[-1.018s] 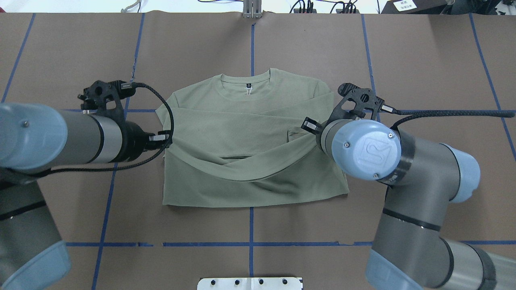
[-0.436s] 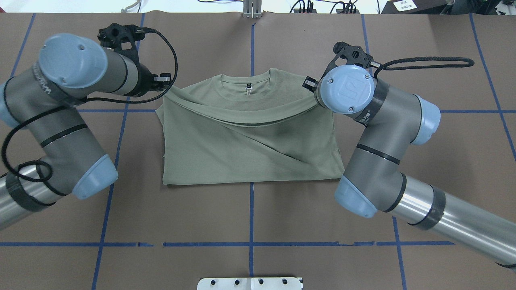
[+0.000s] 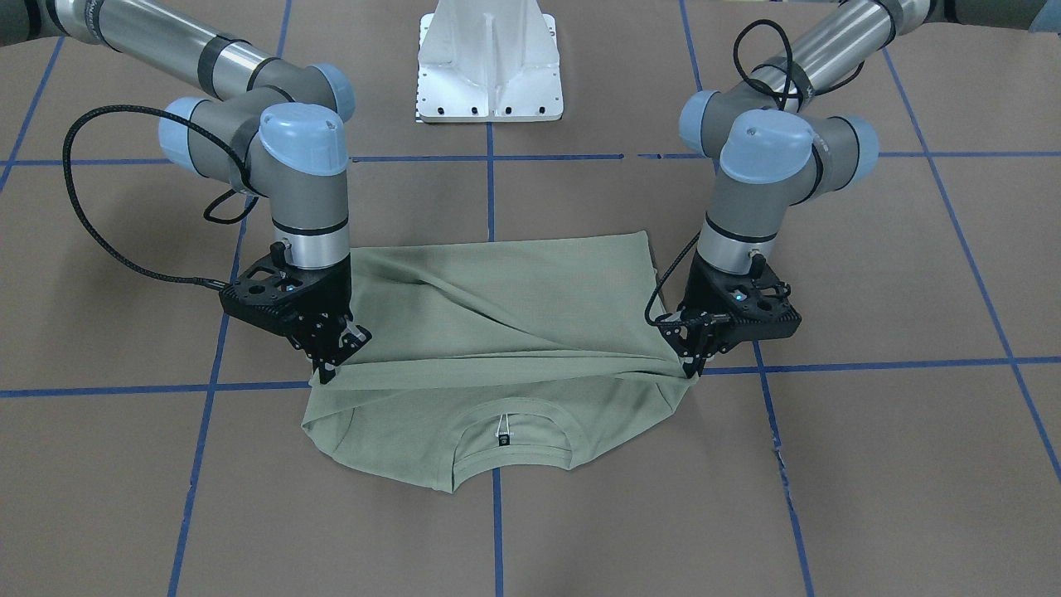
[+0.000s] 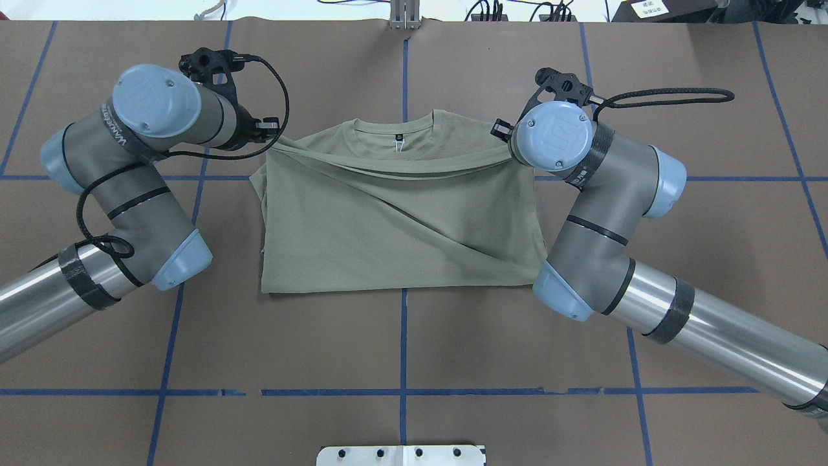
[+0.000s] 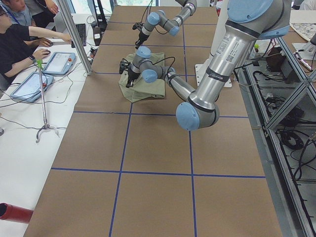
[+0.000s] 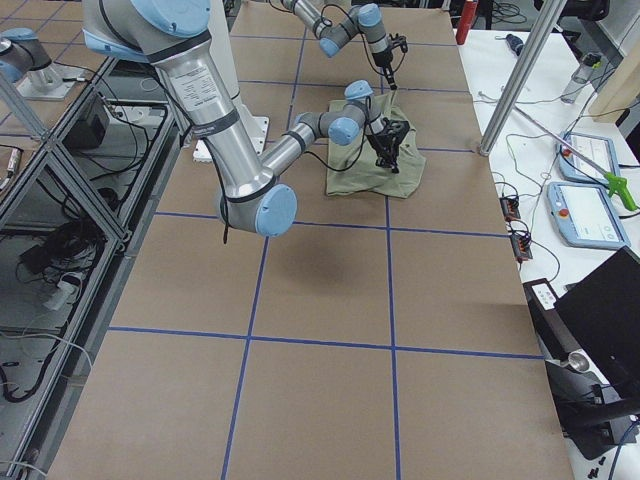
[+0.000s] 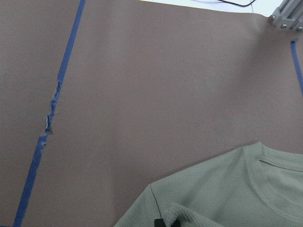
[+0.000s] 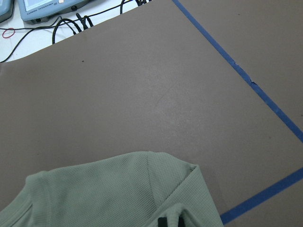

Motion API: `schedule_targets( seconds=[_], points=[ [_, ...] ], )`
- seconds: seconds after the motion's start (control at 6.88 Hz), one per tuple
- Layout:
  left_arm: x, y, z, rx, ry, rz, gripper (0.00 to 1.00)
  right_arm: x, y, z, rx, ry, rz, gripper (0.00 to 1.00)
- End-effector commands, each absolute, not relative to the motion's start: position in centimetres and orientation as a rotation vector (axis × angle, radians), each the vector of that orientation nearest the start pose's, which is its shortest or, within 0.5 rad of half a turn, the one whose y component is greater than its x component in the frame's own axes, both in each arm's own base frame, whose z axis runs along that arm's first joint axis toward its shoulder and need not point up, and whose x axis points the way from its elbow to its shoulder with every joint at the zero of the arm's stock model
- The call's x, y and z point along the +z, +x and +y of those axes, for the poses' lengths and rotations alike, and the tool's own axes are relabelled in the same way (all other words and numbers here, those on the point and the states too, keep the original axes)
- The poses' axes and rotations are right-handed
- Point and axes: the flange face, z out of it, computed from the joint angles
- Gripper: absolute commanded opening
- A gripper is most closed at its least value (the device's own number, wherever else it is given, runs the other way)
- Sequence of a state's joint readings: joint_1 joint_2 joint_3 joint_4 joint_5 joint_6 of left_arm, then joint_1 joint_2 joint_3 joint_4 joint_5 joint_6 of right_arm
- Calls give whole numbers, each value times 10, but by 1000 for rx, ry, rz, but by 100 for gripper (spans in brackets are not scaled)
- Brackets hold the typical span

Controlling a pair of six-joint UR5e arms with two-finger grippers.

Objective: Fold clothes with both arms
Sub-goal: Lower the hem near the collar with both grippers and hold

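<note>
Hem sits nearer neckline than a moment ago | black two-finger left tool (image 3: 690, 363) and right tool (image 3: 326, 369) each clamped on hem of pale sage-green long-sleeved knit shirt (image 4: 401, 226) | shirt mid brown counter (image 4: 291, 349), nearly halved | release seems next.

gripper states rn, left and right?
Left gripper: closed on the folded-over edge of the pale sage-green knit shirt.
Right gripper: closed on the same edge, opposite corner.
</note>
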State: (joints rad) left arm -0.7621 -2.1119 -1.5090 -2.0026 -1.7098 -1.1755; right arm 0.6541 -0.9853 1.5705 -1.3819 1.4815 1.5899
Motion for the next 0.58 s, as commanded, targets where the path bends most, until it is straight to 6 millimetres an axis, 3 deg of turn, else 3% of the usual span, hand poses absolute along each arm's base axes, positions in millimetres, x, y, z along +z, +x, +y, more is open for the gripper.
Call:
schedule_targets(
  seconds=[0.0, 0.15, 0.44],
  points=[
    [354, 445, -585, -274, 385, 828, 0, 308, -470, -546, 675, 330, -716, 0],
    [355, 445, -586, -274, 388, 833, 0, 309, -466, -554, 682, 329, -711, 0],
    [355, 445, -585, -273, 389, 834, 0, 308, -476, -572, 692, 326, -689, 0]
  ],
)
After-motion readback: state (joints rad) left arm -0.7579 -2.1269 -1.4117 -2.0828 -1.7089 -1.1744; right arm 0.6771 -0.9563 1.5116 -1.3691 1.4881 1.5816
